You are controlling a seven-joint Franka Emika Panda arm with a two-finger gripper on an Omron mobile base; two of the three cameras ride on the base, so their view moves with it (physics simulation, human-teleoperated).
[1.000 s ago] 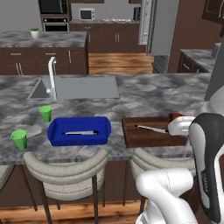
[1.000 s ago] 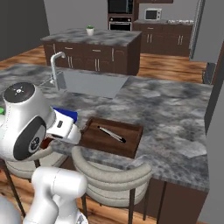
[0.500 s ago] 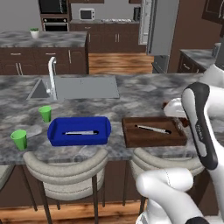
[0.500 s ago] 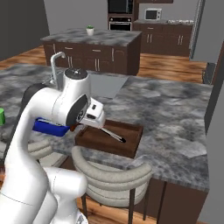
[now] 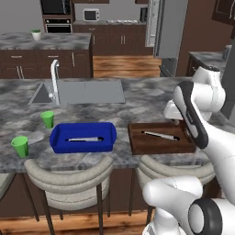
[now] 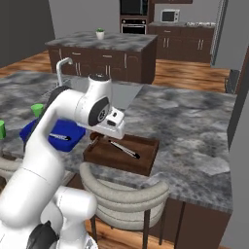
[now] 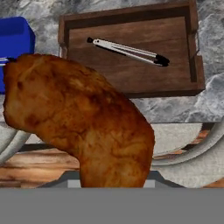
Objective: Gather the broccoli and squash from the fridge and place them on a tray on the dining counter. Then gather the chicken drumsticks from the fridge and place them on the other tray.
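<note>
A drumstick (image 7: 83, 127) fills the near part of the hand view, orange-brown and mottled, its thick end at the left and its narrow end running down to the bottom where the finger tips would be; the gripper (image 6: 99, 137) is closed on it, the jaws themselves hidden behind the meat; in the right base view a bit of reddish brown shows just under the white hand. Beyond the drumstick, past its top edge in the hand view, lies the wooden tray (image 7: 192, 52), dark brown with low raised sides, flat on the counter (image 7: 210, 105); a slim silver utensil (image 7: 127, 51) with dark ends lies slantwise on the tray floor, clear of the rims. In the right base view the gripper hangs over the tray's far left corner (image 6: 92, 153), just above the rim; whether the meat touches the wood cannot be told. To the gripper's left in the hand view sits the blue tray (image 7: 15, 39), just beside the wooden one, a gap of grey stone between them; a similar utensil (image 5: 85, 139) lies inside it. Farther left of the blue tray stand two green cups (image 5: 47, 119) (image 5: 20, 146), apart from each other. Behind the trays, across the counter, are the sink (image 5: 87, 92) and its faucet (image 5: 55, 80). Below the counter edge, under the gripper, two grey curved stool backs (image 5: 69, 176) stand side by side.
</note>
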